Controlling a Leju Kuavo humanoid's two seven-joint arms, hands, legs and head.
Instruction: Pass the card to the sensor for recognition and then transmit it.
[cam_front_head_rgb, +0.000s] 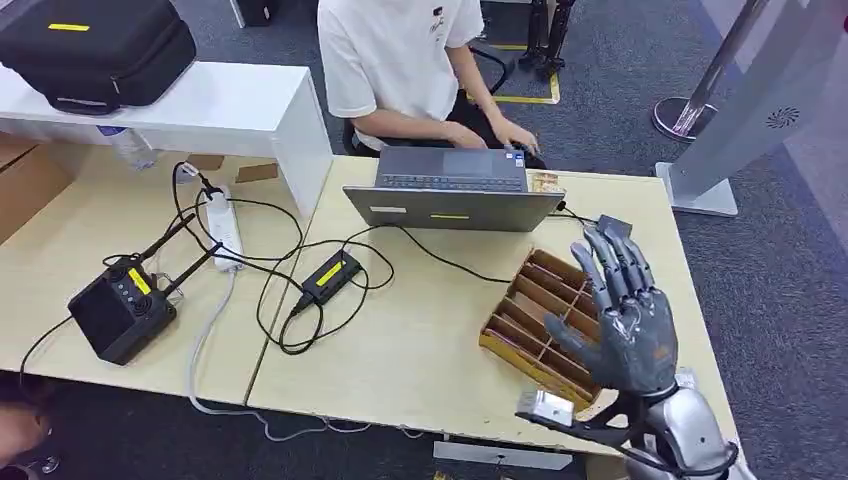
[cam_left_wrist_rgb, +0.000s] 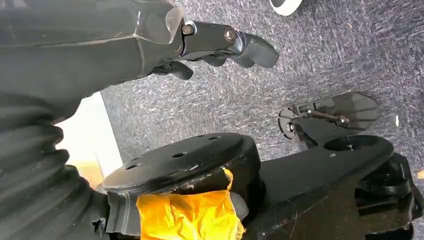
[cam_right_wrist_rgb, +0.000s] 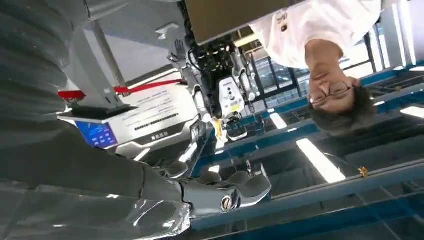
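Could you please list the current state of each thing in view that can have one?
right hand: raised over the divided box, fingers spread, holding nothing visible.
left hand: hanging over the carpet, fingers extended, nothing in them.
laptop: lid open, a person sitting at it.
divided box: open-topped, compartments look empty where visible.
black case: closed, on the white shelf.
power strip: cables plugged in.

Bright even indoor light, soft shadows, glaring ceiling strip lights (cam_right_wrist_rgb: 320, 160) in right wrist view, close foreground blurred
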